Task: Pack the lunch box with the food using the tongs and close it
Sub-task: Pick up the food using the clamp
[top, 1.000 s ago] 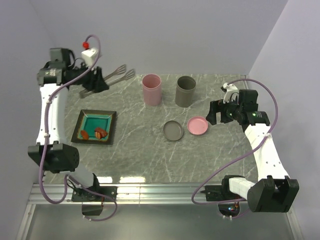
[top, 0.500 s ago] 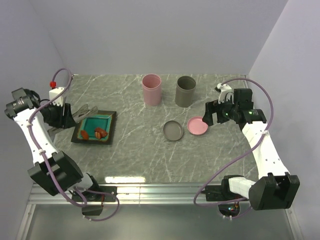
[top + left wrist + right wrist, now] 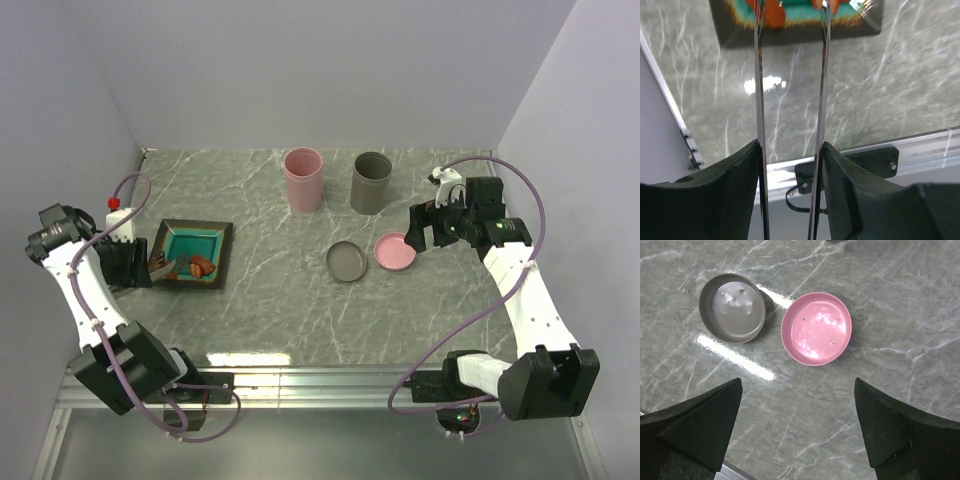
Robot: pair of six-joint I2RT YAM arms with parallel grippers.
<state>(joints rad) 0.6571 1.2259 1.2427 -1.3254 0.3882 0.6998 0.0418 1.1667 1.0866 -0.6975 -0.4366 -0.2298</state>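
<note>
Left claw (image 3: 790,150), clamped on the tongs (image 3: 759,100), has swung forward to the tray (image 3: 800,37); food (image 3: 774,12) pickup is next. Right claw (image 3: 797,382): wide open, empty.

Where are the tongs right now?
Top view, far left: the tongs are held in the left gripper, tips reaching over the teal tray's left edge.

Grey-green marbled tabletop (image 3: 280,310), pale lavender walls (image 3: 330,70) on three sides. Silver metal rail (image 3: 330,378) at near edge, glare patches on top.
</note>
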